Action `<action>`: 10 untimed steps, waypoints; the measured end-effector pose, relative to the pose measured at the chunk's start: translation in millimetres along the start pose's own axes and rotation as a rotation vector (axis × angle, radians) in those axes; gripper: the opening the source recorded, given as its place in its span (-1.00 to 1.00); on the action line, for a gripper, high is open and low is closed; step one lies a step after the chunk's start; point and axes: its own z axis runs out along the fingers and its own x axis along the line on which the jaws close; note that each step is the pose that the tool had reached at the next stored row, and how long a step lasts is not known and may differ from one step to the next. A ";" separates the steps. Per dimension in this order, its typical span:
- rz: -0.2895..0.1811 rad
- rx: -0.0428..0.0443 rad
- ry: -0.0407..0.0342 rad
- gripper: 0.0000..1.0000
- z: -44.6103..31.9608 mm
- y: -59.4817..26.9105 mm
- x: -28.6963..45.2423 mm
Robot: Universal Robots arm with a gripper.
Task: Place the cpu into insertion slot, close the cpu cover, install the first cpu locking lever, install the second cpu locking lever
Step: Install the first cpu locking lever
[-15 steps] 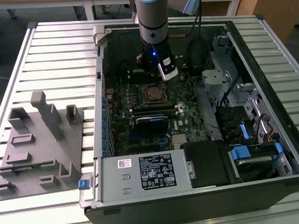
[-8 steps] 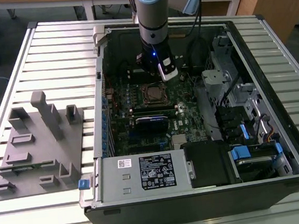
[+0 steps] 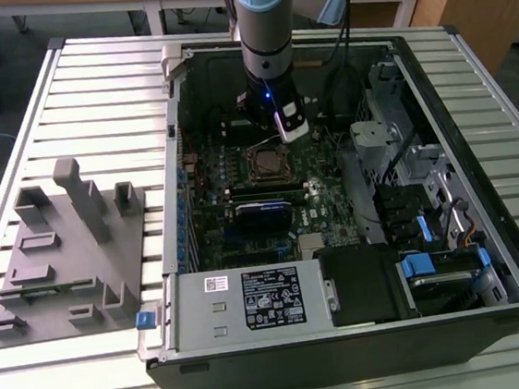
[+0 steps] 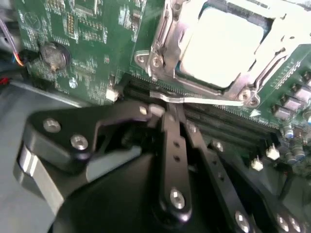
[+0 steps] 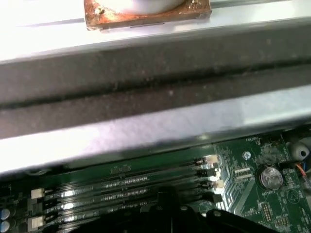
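Claw (image 4: 167, 110) is sitting shut in the second wrist view – black fingers (image 4: 171, 145) are meeting at the tip, and nothing is visibly clamped between them. The tip is pressing right at a thin silver locking lever (image 4: 209, 101), a rod running along the near edge of the insertion slot (image 3: 268, 164). I cannot tell if the tip is hooking the rod or only touching it.

The cpu (image 4: 221, 46) is lying flat inside the insertion slot, its pale metal top catching the light. The cpu cover (image 4: 163, 43) is lying down around it, with the cpu showing through the cover's window.

The long black memory slots (image 4: 218, 124) are running just beside the insertion slot, under the claw's linkage. A round coin battery (image 4: 53, 56) is sitting on the green circuit board (image 4: 97, 29), well apart from the insertion slot.

In the first wrist view the claw (image 5: 165, 216) is showing as a dark shape over the memory slots (image 5: 121, 187), with the battery (image 5: 270, 177) off to one side.

In the exterior view the arm (image 3: 265, 27) is reaching straight down into the open computer case (image 3: 350, 352), with the claw (image 3: 276, 135) hanging just beside the insertion slot. A labelled power supply box (image 3: 243, 303) is sitting in the case, apart from the insertion slot. A grey fixture block (image 3: 70, 251) is resting on the slatted tabletop (image 3: 73, 102) – outside the case, far from the insertion slot.
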 end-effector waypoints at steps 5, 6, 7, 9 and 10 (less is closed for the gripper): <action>0.001 -0.0142 0.0011 -0.79 -0.4 -0.9 -0.2; 0.001 -0.0143 0.0012 -0.79 -0.4 -0.9 -0.2; 0.001 -0.0144 0.0012 -0.79 -0.4 -0.9 -0.2; 0.001 -0.0138 0.0011 -0.79 -0.7 -0.9 -0.2; 0.001 -0.0136 0.0012 -0.79 -2.0 -0.6 -0.3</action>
